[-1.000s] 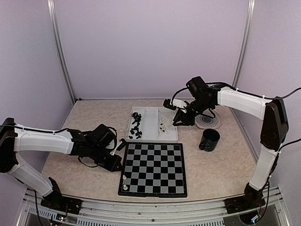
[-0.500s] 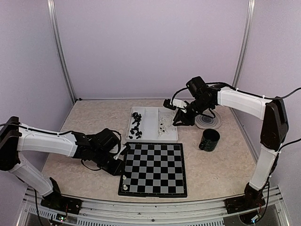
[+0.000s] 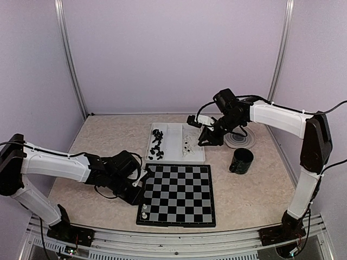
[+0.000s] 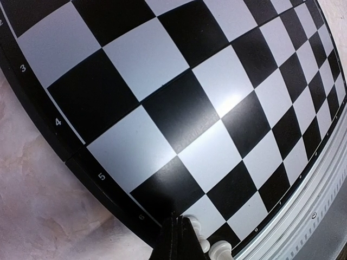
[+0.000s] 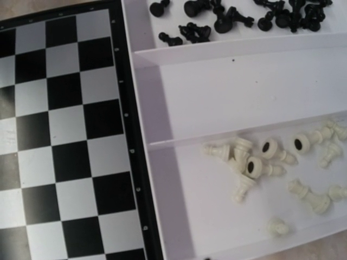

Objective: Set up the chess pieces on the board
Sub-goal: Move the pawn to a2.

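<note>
**Barely begun: two pieces out, the rest waiting in the tray**

At the left, the left hand (image 3: pixel 142 188) low over the near left edge of the board (image 3: pixel 184 189), one dark finger (image 4: pixel 176 238) showing in the wrist view right beside two white pieces (image 4: pixel 219 250); the gripper is shut. Those two standing on squares by the near left corner, one behind the other along the left edge, with nothing else on the checks. Judged from that, only a first sliver done, and nearly both sets left to place.

Just beside the board's far edge, the white tray (image 3: pixel 173 135) in three compartments: black pieces (image 3: pixel 157 143) heaped in the left one, none in the middle one, white pieces (image 5: pixel 255 162) scattered in the right one, several on their sides. Over that right compartment, the right hand (image 3: pixel 207 136), hovering; fingers out of its own camera's sight, but partly open. Further right, a round grey disc (image 3: pixel 242 141) and a black mug (image 3: pixel 241 160), near each other and apart from the board.

Underneath, a beige marbled tabletop (image 3: pixel 87 146), flat and matte. Around it, plain lilac walls (image 3: pixel 173 54) with slim metal posts (image 3: pixel 69 59) in the corners, and a metal rail (image 3: pixel 162 238) along the near edge
</note>
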Tool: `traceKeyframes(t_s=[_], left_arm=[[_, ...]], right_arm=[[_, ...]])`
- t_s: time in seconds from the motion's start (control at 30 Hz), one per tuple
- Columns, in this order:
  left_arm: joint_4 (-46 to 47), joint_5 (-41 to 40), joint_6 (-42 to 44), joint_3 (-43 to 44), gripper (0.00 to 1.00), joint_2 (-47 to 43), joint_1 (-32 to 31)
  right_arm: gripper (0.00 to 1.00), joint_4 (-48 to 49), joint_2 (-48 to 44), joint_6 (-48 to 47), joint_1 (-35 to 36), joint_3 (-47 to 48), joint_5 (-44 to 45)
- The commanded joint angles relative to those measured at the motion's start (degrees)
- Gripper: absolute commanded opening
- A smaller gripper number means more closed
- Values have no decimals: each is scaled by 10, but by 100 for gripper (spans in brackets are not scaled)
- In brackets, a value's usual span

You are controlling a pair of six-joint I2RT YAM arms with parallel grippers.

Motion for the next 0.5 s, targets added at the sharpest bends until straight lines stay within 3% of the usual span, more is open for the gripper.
traceKeyframes(t_s=[0.0, 0.47], left_arm=[[13, 11, 1, -8, 0, 2, -8], [15, 14, 6, -13, 0, 6, -10]], right_arm=[[26, -2, -13, 5, 9, -6, 2], [26, -3, -8, 3, 15, -7, 12]])
